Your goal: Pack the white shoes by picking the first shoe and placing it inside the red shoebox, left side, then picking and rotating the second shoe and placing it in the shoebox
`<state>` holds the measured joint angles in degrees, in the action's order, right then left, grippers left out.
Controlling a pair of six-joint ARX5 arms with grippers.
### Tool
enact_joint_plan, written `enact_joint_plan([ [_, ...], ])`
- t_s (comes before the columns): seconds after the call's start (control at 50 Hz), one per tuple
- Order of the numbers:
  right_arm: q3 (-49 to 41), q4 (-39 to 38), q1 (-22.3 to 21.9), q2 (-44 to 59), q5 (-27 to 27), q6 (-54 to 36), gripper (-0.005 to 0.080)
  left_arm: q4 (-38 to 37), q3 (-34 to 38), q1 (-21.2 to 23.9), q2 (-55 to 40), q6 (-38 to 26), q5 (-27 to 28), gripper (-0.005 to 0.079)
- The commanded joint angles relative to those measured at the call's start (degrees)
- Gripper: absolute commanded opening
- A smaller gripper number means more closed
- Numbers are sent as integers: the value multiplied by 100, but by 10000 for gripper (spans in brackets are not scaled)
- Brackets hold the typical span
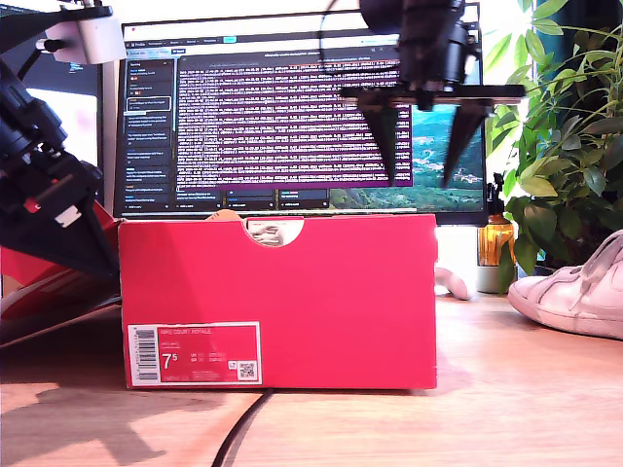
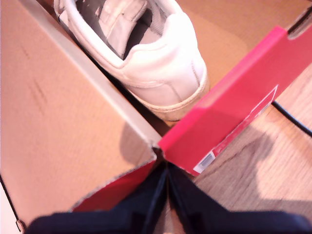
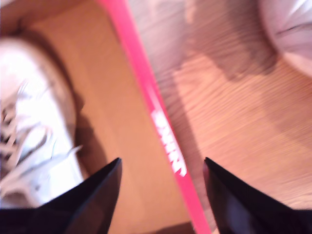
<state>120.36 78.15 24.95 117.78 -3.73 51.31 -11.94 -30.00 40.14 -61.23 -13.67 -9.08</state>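
**One shoe boxed, one outside**

Above the red shoebox [image 1: 277, 302], at the exterior view's upper right, my second gripper [image 1: 428, 146] is held apart and empty. My first gripper [image 2: 167, 195] is pressed together at the box corner. One white shoe [image 2: 146, 53] is seen inside the box; the other shoe [image 1: 574, 287] rests on the table [image 1: 506, 409] at the exterior view's right.

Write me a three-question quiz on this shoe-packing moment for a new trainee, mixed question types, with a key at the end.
1. True or false: one white shoe already lies inside the red shoebox.
2. Multiple choice: where is the other white shoe? A) on the box lid B) on the table at the exterior view's right C) held in my second gripper
3. Short answer: how do the jaws of my first gripper stand, compared with those of my second gripper?

Key
1. True; it shows inside the box in both wrist views.
2. B
3. First gripper's jaws are together, at the box corner; second gripper's are apart and empty, straddling the box wall.
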Motion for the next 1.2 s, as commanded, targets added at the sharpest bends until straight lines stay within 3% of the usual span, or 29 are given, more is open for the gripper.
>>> enact_joint_plan([
  [0.0, -24, 13, -111, -122, -101, 136, 546, 85, -44, 9, -22, 24, 4, -18],
  [0.18, -37, 22, -398, -452, -295, 184, 647, 85, -44, 9, -22, 22, 4, -18],
  [0.48, -337, 39, -828, -1357, -728, 767, 650, 85, -44, 11, -22, 22, 4, -18],
  [0.62, -879, 39, -975, -1939, -1029, 1220, 650, 85, -44, 11, -22, 22, 4, -18],
  [1.18, -3335, 39, -1692, -3213, -1187, 1775, 650, 85, -44, 9, -22, 24, 4, -18],
])
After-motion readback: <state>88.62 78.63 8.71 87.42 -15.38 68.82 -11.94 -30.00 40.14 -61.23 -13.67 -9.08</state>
